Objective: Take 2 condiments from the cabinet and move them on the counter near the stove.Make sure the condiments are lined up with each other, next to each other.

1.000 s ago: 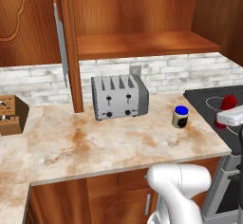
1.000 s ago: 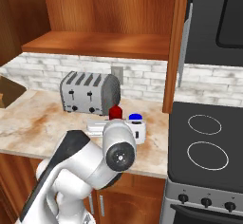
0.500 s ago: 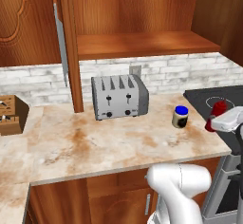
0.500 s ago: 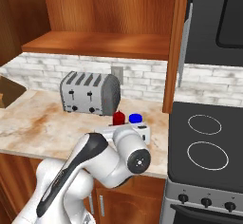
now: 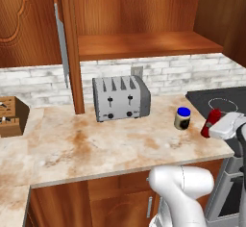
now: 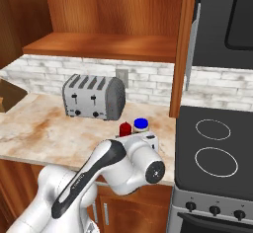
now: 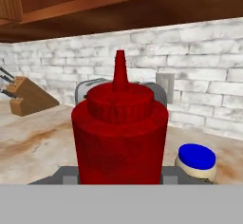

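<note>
My gripper (image 5: 217,125) is shut on the red squeeze bottle (image 5: 211,122), upright at the counter's (image 5: 96,144) right end, beside the black stove (image 5: 216,101). In the hand view the red bottle (image 7: 119,137) stands big between my finger tips, its pointed cap up. The cream jar with the blue lid (image 5: 182,118) stands on the counter just left of the bottle, and low on the right as the jar (image 7: 196,160) in the hand view. From the right base view, the bottle's cap (image 6: 125,128) and the jar (image 6: 141,125) peek side by side above my arm. The cabinet shelf (image 5: 139,45) is bare.
A silver four-slot toaster (image 5: 121,97) stands against the brick wall behind the jar. A wooden knife block (image 5: 10,116) sits at the far left. The cabinet's open door (image 5: 60,33) hangs edge-on above the counter. The stove (image 6: 212,148) takes up the right side.
The gripper has carried the red bottle down and to the left, from higher up over the counter to beside the jar. The jar has not moved.
</note>
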